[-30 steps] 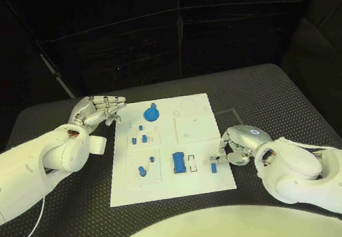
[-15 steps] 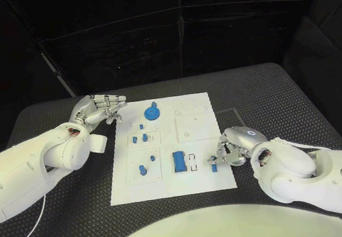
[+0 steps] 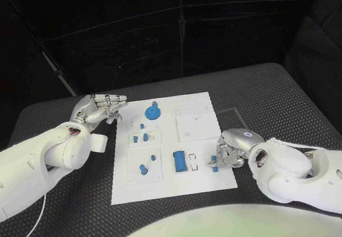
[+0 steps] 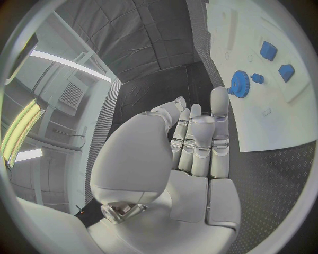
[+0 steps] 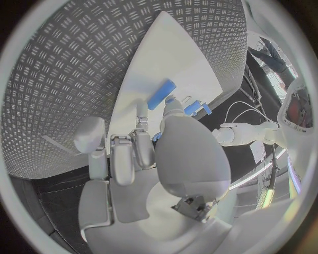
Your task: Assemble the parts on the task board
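Head camera looks steeply down on black table (image 3: 283, 92), whole task board (image 3: 202, 181) in frame. Left wrist camera sits close behind left hand (image 4: 195, 143), facing board's far end. Right wrist camera sits close behind right hand (image 5: 142, 148), at board's near-right edge. All views share board.

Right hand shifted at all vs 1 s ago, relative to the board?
Barely. The right hand stays at the task board's right edge, by the small blue part; at most it edged slightly toward the robot.

no writing, labels or numbers can be read anywhere.
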You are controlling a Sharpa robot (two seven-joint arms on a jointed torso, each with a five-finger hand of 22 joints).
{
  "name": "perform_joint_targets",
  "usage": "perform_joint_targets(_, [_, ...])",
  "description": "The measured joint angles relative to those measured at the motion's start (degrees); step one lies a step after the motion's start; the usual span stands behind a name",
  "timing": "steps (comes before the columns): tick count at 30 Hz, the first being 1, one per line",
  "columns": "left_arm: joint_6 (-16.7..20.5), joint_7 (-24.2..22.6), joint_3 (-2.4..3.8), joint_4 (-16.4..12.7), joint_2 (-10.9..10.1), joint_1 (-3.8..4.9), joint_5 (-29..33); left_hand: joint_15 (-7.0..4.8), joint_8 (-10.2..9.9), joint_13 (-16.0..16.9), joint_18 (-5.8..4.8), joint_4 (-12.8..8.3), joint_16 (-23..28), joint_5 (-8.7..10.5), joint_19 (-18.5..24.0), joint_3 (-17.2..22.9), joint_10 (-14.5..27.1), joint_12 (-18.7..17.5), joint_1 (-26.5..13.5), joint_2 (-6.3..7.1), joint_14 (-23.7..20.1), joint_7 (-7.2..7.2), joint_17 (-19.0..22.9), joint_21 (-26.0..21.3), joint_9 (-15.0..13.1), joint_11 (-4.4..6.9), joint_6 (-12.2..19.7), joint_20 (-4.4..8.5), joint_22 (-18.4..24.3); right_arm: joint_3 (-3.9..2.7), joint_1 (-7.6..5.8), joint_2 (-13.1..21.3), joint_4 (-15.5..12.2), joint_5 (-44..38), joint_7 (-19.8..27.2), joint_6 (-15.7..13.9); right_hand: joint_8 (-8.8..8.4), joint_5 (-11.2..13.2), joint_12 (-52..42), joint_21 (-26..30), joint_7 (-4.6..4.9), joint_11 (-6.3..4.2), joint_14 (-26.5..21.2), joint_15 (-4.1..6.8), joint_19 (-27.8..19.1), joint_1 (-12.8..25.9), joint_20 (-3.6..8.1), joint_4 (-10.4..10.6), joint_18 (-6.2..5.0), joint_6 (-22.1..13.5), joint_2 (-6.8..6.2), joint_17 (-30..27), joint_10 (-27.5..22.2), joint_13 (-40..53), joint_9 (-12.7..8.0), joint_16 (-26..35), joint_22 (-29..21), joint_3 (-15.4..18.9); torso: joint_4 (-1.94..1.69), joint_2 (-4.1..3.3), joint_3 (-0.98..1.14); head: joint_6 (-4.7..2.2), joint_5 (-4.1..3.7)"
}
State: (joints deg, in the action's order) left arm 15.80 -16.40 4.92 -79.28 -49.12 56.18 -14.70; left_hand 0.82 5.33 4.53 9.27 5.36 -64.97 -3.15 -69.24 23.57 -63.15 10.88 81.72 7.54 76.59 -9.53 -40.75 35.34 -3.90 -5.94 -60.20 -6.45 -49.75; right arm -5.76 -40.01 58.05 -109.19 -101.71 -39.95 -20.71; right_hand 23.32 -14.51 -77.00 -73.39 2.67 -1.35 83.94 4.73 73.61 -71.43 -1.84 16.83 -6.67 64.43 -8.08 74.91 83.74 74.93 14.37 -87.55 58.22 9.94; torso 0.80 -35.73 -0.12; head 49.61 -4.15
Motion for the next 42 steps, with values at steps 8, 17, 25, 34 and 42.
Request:
perform_joint_targets(8, [0.0,0.1,0.0,0.0,0.0,0.0,0.0,0.0,0.0,0.0,0.0,0.0,0.0,0.0,0.0,0.0,0.0,0.0,0.0,0.0,0.0,0.0,0.0,0.0,0.0,0.0,0.0,0.0,0.0,-0.03,-0.07,-0.6,0.3,-0.6,0.0,1.3,1.51,-0.7,0.0,0.0,-0.57,0.0,0.0,0.0,0.0,-3.3,0.0,-0.4,0.0,-0.7,0.28,0.0,0.0,0.0,1.4,0.0,0.0,-0.4,0.0,0.0,0.0,0.16,0.02])
perform_joint_targets(17, [0.0,0.1,0.0,0.0,0.0,0.0,0.0,0.0,0.0,0.0,0.0,0.0,0.0,0.0,0.0,0.0,0.2,0.0,0.0,0.0,0.0,0.0,0.1,0.0,0.0,0.21,0.0,0.0,0.0,-0.1,-0.18,-1.4,0.4,-2.4,0.4,2.0,2.11,-5.5,0.3,0.0,0.02,-0.2,0.0,-0.01,-0.1,-12.5,0.14,-4.4,0.01,-2.9,1.67,0.0,-0.2,0.2,2.1,0.0,-0.1,-3.6,-0.02,0.03,0.0,0.2,0.06])
perform_joint_targets(25, [-0.1,0.2,0.0,0.0,0.0,0.0,0.0,0.0,0.0,0.0,0.0,0.0,0.0,0.0,0.0,0.0,0.2,0.0,0.0,0.0,0.0,0.0,0.1,0.0,0.0,0.21,0.0,0.0,0.0,-0.17,-0.25,-1.7,0.4,-4.5,1.1,2.6,-0.59,-9.9,1.2,0.0,0.64,0.45,0.0,-0.02,-0.2,-15.0,0.21,-4.2,0.01,-3.9,1.77,0.0,-0.9,0.6,1.1,0.0,-0.3,-8.1,-0.02,0.05,0.0,0.26,0.11])
perform_joint_targets(34, [-0.1,0.2,0.0,0.0,0.0,0.0,0.0,0.0,0.2,0.0,0.0,0.0,0.0,0.0,0.0,0.0,0.2,0.0,0.0,0.0,0.0,0.0,0.1,0.0,0.0,0.21,0.0,0.0,0.0,-0.16,-0.25,-1.4,0.3,-5.2,1.4,3.0,-3.93,-19.4,1.8,0.0,1.4,0.53,0.0,-0.03,-0.4,-15.5,0.0,-0.6,0.0,-3.8,1.41,0.0,-0.9,-0.2,-0.5,0.0,-0.1,-13.0,0.03,0.07,0.03,0.3,0.19])
perform_joint_targets(42, [-0.1,0.2,0.0,0.0,0.1,0.0,0.0,0.0,0.2,0.0,0.0,0.0,0.0,0.0,0.0,0.0,0.2,0.0,0.0,0.0,0.0,0.0,0.1,0.0,0.0,0.21,0.0,0.0,0.0,-0.1,-0.21,-0.8,-0.3,-4.8,1.4,2.5,-4.59,-20.5,1.1,-0.1,1.55,0.53,0.0,-0.03,-0.1,-14.4,-0.31,-0.3,-0.01,-3.1,0.78,0.0,-0.9,0.0,-0.5,-0.3,0.9,-14.7,0.03,0.07,0.03,0.25,0.22])
